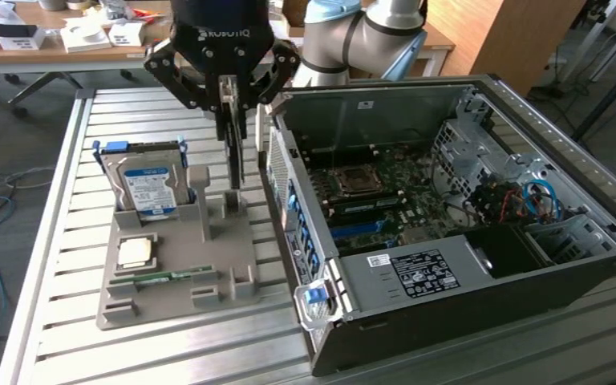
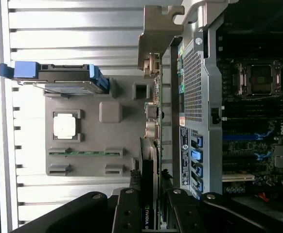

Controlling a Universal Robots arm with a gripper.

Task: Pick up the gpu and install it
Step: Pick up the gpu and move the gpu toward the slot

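Upper centre of the exterior view: had the tool clenched on the gpu, hung edge-on over the grey holder, just beside the open case. Looked mid pick-up, install undone. Called for a steady upright hold.

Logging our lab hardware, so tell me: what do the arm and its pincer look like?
The arm is built of silver-grey tube sections with rounded joints and a pale blue joint cap. The pincer is black, with bolted linkage fingers spreading from a blocky body that carries white ROBOTIQ lettering.
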